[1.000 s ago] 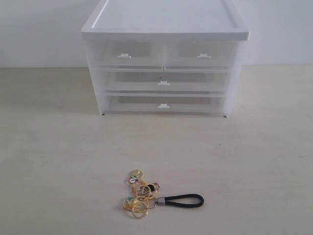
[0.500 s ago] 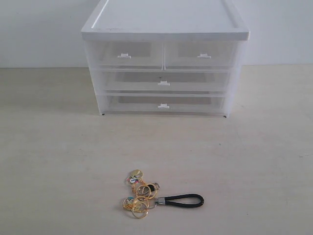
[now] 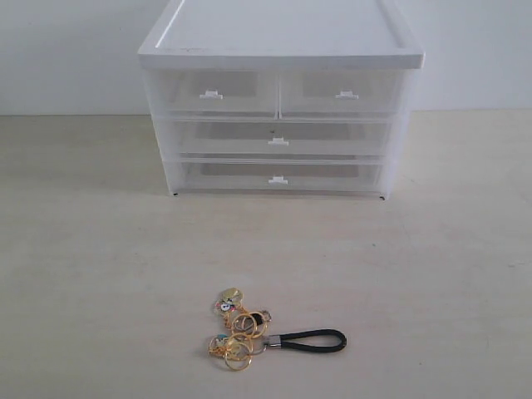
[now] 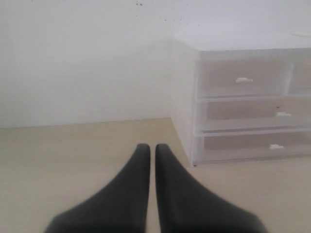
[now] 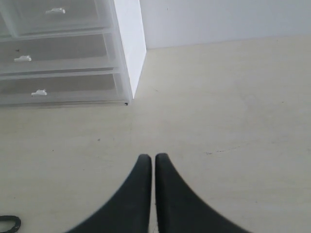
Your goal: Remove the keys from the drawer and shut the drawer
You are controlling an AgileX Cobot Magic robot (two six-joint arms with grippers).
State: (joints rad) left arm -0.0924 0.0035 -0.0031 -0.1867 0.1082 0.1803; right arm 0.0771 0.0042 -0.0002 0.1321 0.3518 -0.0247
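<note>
- Cabinet [image 3: 278,50]: a white unit standing in the upper centre of the exterior view, on a pale table [image 3: 100,274] and in front of a white wall. It has three tiers, with two half-width drawers on top and two full-width drawers below.
- The drawer [image 3: 332,176]: the lowest full-width tier, at mid-height in the exterior frame. Its front sits flush with the cabinet face and level with the drawer above, so it is fully pushed in. Its small tab handle [image 3: 278,179] is at the centre of the front. Nothing can be made out through the translucent front.
- The keys [image 3: 237,332]: lying flat on the table in the lower centre of the exterior frame, well apart from the cabinet and outside the drawer. The gold rings and charms are bunched at the left end. The black braided strap [image 3: 312,339] runs out to the right as a closed loop. Nothing is touching the bunch.
- Left gripper [image 4: 152,148]: seen only in the left wrist view. The two dark fingers are pressed nearly together with a hairline slit between them, and nothing is between them. It hangs above bare table, with the cabinet's corner and drawer fronts beyond it.
- Right gripper [image 5: 153,158]: seen only in the right wrist view. The fingers are closed to the same narrow slit, and it has hold of nothing. It is over bare table, short of the cabinet's other front corner.
- A dark curved sliver is cut off by the edge of the right wrist view. Too little of it shows to identify it.
- Neither arm appears in the exterior view.
</note>
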